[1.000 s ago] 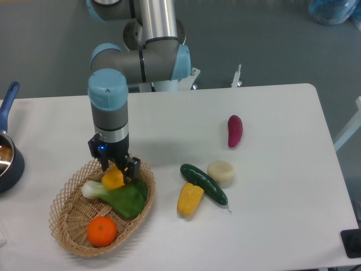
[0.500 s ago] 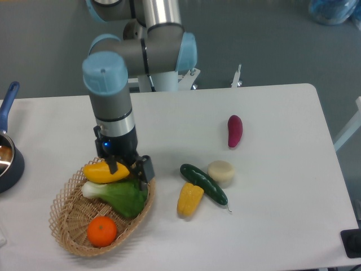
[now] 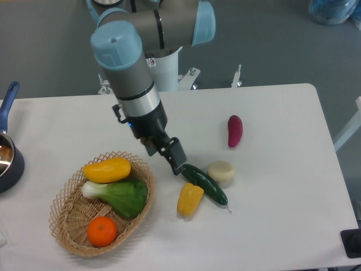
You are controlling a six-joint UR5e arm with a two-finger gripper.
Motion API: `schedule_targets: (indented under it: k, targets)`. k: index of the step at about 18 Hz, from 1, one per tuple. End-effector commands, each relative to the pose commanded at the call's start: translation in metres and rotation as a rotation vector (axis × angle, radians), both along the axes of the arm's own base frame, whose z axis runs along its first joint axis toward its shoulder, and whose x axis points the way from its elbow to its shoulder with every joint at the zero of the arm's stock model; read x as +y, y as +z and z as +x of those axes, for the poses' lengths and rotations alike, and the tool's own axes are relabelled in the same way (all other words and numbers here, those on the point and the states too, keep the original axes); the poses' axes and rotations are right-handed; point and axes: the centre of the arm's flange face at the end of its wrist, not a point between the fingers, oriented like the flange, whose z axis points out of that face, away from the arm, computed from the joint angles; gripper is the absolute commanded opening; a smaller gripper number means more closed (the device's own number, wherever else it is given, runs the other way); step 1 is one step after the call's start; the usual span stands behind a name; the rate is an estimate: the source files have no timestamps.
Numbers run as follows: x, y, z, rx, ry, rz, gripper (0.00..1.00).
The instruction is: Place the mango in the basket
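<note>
The mango (image 3: 107,169), a glossy yellow oval, lies inside the wicker basket (image 3: 67,223) at its upper rim, resting against a leafy green vegetable. My gripper (image 3: 167,154) hangs to the right of the basket, over the table between the basket and the cucumber. Its fingers stand apart and hold nothing. It is clear of the mango by well over a hand's width.
The basket also holds a green leafy vegetable (image 3: 121,196) and an orange (image 3: 102,231). A cucumber (image 3: 204,184), corn piece (image 3: 190,199), pale round piece (image 3: 220,171) and purple sweet potato (image 3: 234,130) lie right of the gripper. A blue-handled pot (image 3: 7,158) sits at the left edge.
The gripper let go of the mango, which now rests in the basket. The arm then rose and swung right, away from the basket toward the cucumber.
</note>
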Motion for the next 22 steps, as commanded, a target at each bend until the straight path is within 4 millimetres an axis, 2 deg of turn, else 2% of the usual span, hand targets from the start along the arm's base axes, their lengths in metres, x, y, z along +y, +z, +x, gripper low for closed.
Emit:
schedule_targets:
  k: [3,5,7,11,22]
  targets:
    - [-0.005,-0.006,0.001,0.020,-0.010,-0.030,1.00]
    - [-0.010,0.002,-0.002,0.049,-0.008,-0.047,1.00]
    - [-0.016,-0.012,0.004,0.048,-0.011,-0.072,1.00]
    - [-0.028,-0.015,0.004,0.039,-0.002,-0.075,1.00]
    - [-0.028,-0.009,-0.001,0.045,0.006,-0.068,1.00]
